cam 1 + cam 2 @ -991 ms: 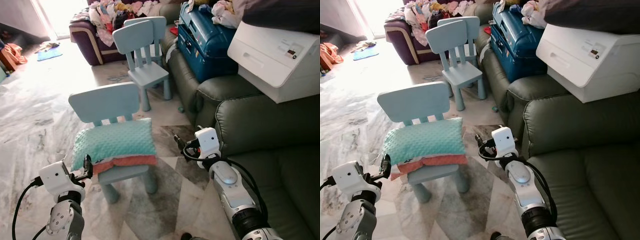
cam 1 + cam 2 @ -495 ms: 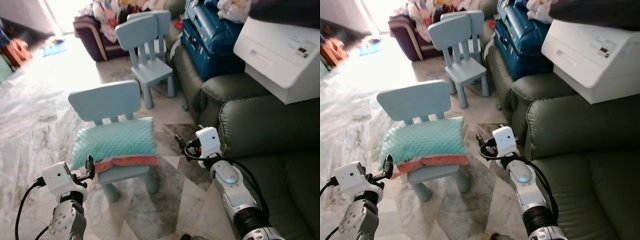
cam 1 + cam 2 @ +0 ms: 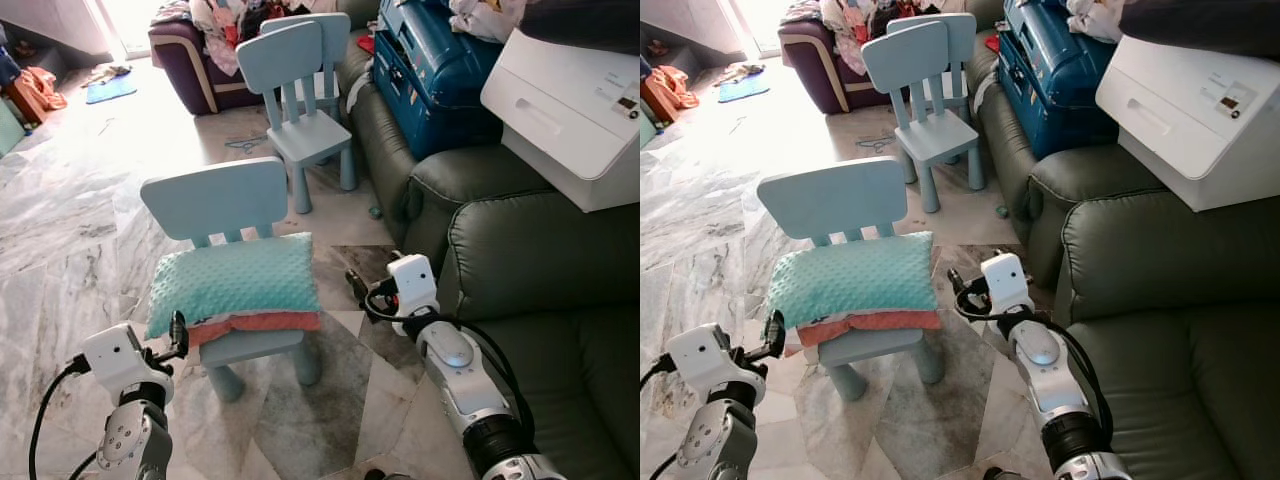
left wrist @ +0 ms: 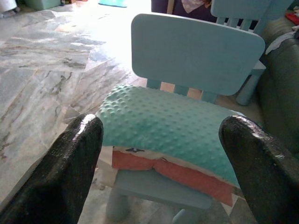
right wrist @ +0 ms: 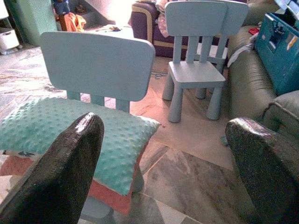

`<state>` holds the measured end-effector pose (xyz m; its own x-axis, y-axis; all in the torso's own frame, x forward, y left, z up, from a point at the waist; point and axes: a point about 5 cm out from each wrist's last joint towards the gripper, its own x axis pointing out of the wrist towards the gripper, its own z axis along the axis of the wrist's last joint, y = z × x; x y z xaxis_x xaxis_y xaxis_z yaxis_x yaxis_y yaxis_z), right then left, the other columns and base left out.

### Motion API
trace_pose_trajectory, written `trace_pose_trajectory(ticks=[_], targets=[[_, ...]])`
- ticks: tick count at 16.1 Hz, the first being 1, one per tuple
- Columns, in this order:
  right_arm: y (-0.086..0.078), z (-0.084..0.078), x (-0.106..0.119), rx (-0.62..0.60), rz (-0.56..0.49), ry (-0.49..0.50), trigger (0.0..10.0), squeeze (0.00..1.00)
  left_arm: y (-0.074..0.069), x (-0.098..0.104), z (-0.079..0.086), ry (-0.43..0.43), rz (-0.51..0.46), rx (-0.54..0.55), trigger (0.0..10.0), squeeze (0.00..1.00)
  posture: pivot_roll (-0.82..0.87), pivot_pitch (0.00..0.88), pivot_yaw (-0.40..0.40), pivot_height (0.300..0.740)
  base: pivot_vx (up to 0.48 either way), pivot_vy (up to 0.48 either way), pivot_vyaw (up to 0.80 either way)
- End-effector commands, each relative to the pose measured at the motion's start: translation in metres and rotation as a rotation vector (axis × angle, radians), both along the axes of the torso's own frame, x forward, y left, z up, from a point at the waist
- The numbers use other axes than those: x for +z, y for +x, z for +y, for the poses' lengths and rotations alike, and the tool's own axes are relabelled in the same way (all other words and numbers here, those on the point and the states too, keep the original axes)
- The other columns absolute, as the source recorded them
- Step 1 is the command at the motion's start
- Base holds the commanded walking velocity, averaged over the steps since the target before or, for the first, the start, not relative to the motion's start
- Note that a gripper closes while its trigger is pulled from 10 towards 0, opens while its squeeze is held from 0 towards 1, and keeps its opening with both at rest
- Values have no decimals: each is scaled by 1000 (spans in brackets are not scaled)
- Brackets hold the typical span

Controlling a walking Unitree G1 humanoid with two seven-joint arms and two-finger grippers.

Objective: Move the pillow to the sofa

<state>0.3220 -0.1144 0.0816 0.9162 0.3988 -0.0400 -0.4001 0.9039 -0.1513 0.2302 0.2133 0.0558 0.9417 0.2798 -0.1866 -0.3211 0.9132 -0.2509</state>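
A teal dotted pillow (image 3: pixel 235 283) with a coral underside lies on the seat of a small light-blue chair (image 3: pixel 215 198). My left gripper (image 3: pixel 178 334) hovers low by the pillow's left end, open and holding nothing. In the left wrist view the pillow (image 4: pixel 173 126) lies between the spread fingers, some way ahead. My right gripper (image 3: pixel 355 285) is open too, just off the pillow's right end and apart from it. In the right wrist view the pillow (image 5: pixel 70 130) shows ahead by one finger. The grey-green leather sofa (image 3: pixel 545 260) stands on the right, behind my right arm.
Two more light-blue chairs (image 3: pixel 300 90) stand further back. A blue suitcase (image 3: pixel 430 70) and a white box-shaped appliance (image 3: pixel 570 110) rest on the sofa's far part. A purple sofa (image 3: pixel 195 70) piled with clothes is at the back. Marble floor (image 3: pixel 70 220) stretches to the left.
The head view has shifted a little, so the whole scene sits slightly differently. Both grippers keep their places beside the pillow, and the pillow has not moved.
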Motion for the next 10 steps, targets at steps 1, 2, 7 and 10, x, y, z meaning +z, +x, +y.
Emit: trace_pose_trajectory(ticks=[1,2,7,10], targets=[[-1,3,0,8,2,6,10000,0,-3,-1,7,2,9,26,10000,0,-121,92,72,740,0,0,0],[-1,3,0,8,3,9,10000,0,-4,-1,7,2,8,27,10000,0,-121,92,72,740,0,0,0],[-1,4,-1,7,5,16,10000,0,-5,-2,8,-4,14,36,10000,0,-119,93,74,740,0,0,0],[-1,4,-1,7,5,13,10000,0,-5,-2,8,-5,17,34,10000,0,-119,93,74,740,0,329,0]])
